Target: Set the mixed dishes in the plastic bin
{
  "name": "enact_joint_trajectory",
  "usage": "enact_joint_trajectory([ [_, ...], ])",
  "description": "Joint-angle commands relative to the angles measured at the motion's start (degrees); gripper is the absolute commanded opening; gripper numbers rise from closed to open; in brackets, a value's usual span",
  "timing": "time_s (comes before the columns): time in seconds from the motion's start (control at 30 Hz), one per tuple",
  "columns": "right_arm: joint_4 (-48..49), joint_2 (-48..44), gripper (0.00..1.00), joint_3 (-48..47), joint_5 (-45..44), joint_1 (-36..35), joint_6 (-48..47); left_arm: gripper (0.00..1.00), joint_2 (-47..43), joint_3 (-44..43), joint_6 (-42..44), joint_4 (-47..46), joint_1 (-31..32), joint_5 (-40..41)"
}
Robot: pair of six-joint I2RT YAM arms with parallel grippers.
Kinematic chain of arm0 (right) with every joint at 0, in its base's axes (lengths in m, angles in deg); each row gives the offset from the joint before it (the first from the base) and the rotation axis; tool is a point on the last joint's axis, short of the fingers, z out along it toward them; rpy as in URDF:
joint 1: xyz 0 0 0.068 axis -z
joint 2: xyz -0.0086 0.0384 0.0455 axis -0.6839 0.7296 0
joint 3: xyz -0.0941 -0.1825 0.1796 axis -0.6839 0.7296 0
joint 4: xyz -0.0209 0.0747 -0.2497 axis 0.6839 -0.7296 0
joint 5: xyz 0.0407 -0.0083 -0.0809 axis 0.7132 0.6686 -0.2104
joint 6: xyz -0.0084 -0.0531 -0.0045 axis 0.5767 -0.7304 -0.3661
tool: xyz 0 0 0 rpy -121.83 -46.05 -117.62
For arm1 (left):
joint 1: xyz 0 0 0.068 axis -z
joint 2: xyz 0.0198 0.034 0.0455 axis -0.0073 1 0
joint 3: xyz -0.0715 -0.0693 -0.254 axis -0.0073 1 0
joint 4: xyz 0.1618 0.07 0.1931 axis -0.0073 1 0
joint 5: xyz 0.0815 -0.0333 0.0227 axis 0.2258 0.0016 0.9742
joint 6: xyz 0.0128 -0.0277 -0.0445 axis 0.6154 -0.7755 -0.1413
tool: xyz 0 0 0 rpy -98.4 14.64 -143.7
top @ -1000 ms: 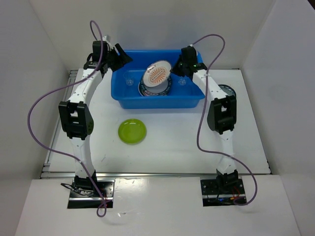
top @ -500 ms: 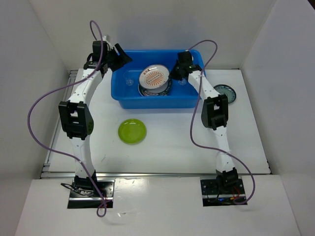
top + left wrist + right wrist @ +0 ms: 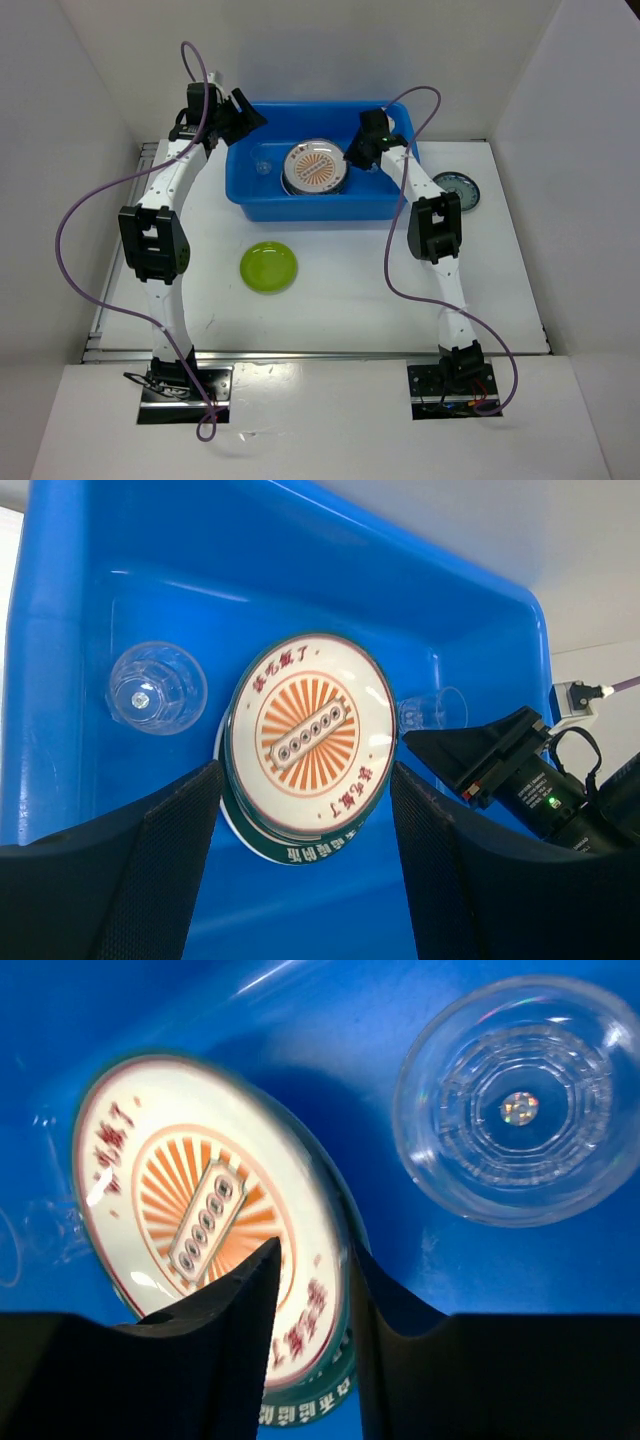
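A robotics lab test cell: plain white panels [image 3: 90, 90] enclose a white table [image 3: 350, 310], where the left arm [image 3: 160, 245] and right arm [image 3: 438, 232], trailing purple cables [image 3: 68, 215], are bolted down.

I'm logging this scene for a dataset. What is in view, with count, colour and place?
plastic bin: one, bright blue, far middle of the table.
orange-sunburst plate: one, white and orange, in the bin on top of the stack.
teal-rimmed plate: at least one, white, under the orange-sunburst plate.
clear cups: two, transparent, in the bin on either side of the plates.
lime-green plate: one, on the table in front of the bin.
dark teal plate: one, small, on the table right of the bin.
table: one, white.
left gripper: black, open, over the bin's far left corner.
right gripper: black, in the bin, opening at the orange-sunburst plate's rim.
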Motion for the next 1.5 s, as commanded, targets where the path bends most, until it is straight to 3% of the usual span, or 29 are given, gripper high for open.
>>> enact_joint_trajectory([
  [0.0, -0.8, -1.3, 0.42, -0.3, -3.9, -0.2, -0.4, 0.75, 0.3, -0.6, 1.8, -1.1, -0.4, 0.3],
  [0.43, -4.3, -20.6, 0.48, -2.3, -4.8, 2.4, -9.2, 0.75, -0.2, 0.5, 1.8, -2.3, -0.4, 0.9],
  [0.67, -2.3, -35.4, 0.48, 24.3, -10.3, 18.9, -6.5, 0.75, -0.9, 0.5, 1.8, -2.3, -0.4, 0.4],
  [0.7, -2.3, -35.5, 0.48, 25.9, -10.3, 23.5, -6.0, 0.75, -0.9, 0.5, 1.8, -2.8, -0.4, -0.2],
  [0.83, -5.2, -34.8, 0.48, 31.5, -11.4, 31.0, -4.3, 0.75, -0.9, 1.0, 1.2, -2.8, -0.4, -1.4],
  [1.17, -4.6, -27.9, 0.50, 40.0, -9.6, 32.1, -1.6, 0.75, -0.3, 1.0, 0.7, -2.8, -0.4, -2.4],
  [1.47, 0.9, -28.1, 0.50, 46.8, -10.1, 32.1, 2.3, 0.75, -0.3, 1.0, 0.7, -2.8, -0.4, -2.4],
])
